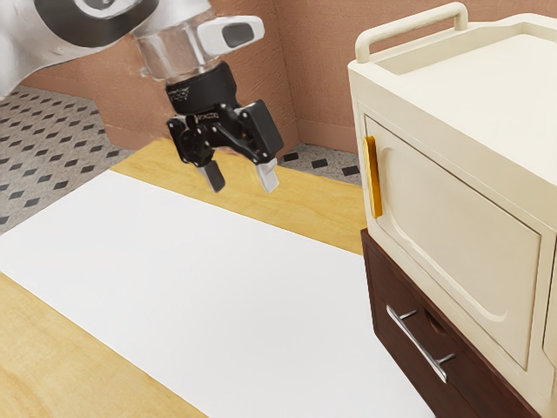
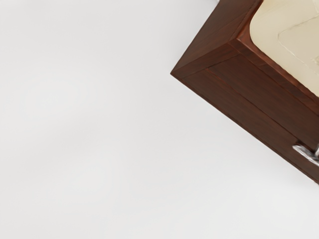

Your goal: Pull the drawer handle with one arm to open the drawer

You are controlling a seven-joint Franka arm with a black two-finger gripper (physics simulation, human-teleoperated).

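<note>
My gripper (image 1: 242, 178) hangs in the air over the table's far part, fingers apart with nothing between them. A dark brown wooden drawer (image 1: 402, 347) forms the low unit at the exterior view's right, its front flush with the unit as far as can be seen. Across that front runs a silver bar handle (image 1: 417, 342), well below my gripper and apart from it. In the wrist view the brown drawer unit (image 2: 249, 94) appears with one end of the silver handle (image 2: 306, 154).
A cream cabinet (image 1: 452, 235) with a yellow vertical handle (image 1: 373, 177) and a top rail (image 1: 413, 31) stands on the brown unit. A white sheet (image 1: 200, 279) covers the middle of the wooden table (image 1: 65, 366). Brown walls (image 1: 318, 70) rise behind.
</note>
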